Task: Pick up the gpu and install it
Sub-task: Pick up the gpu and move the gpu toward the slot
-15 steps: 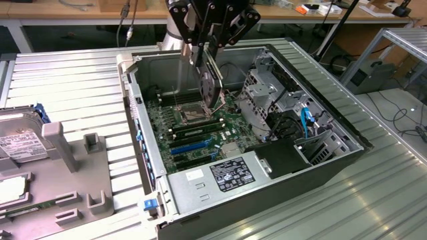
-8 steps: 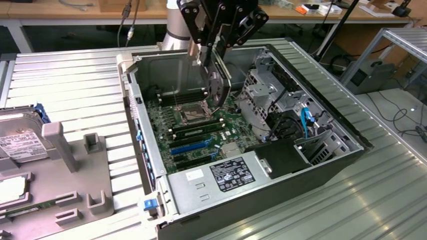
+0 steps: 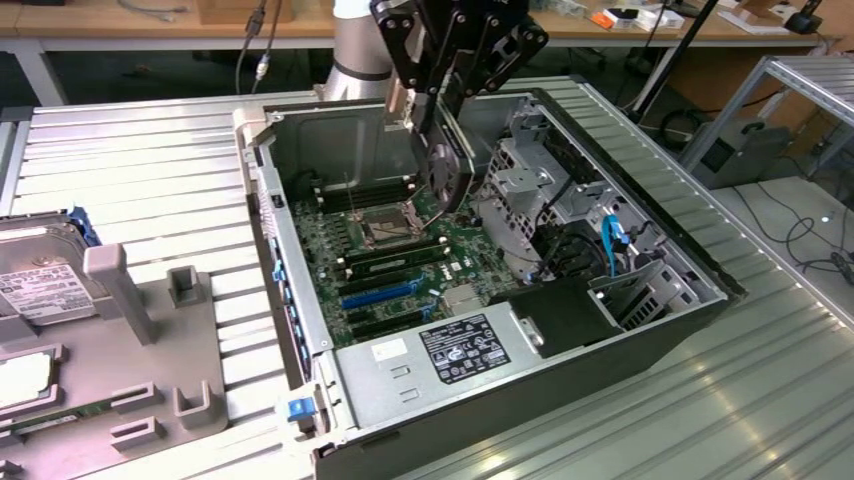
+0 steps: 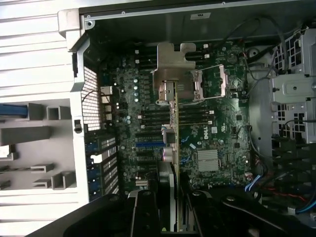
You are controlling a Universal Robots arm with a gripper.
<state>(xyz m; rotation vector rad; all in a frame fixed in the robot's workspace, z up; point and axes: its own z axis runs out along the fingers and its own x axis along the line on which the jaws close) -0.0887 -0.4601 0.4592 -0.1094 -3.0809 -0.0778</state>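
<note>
My gripper (image 3: 438, 100) hangs over the open computer case (image 3: 587, 390), shut on the gpu (image 3: 450, 170). The card is held upright on its edge, black face toward the exterior view's left, with its silver end bracket (image 3: 400, 105) on the far side. It hovers above the motherboard (image 3: 387, 240), near the CPU socket, clear of the slots. In the wrist view the gpu (image 4: 174, 123) shows edge-on between my black fingers (image 4: 148, 212), its silver bracket (image 4: 174, 61) at the far end, and my gripper (image 4: 173, 202) clamps its near end. A blue expansion slot (image 4: 148, 144) lies beside the card's line.
A power supply (image 3: 454, 350) fills the case's near end. A metal drive cage (image 3: 534, 180) and cables stand close on the exterior view's right of the card. A grey fixture tray (image 3: 147, 330) with a hard drive (image 3: 40, 280) lies outside on the exterior view's left.
</note>
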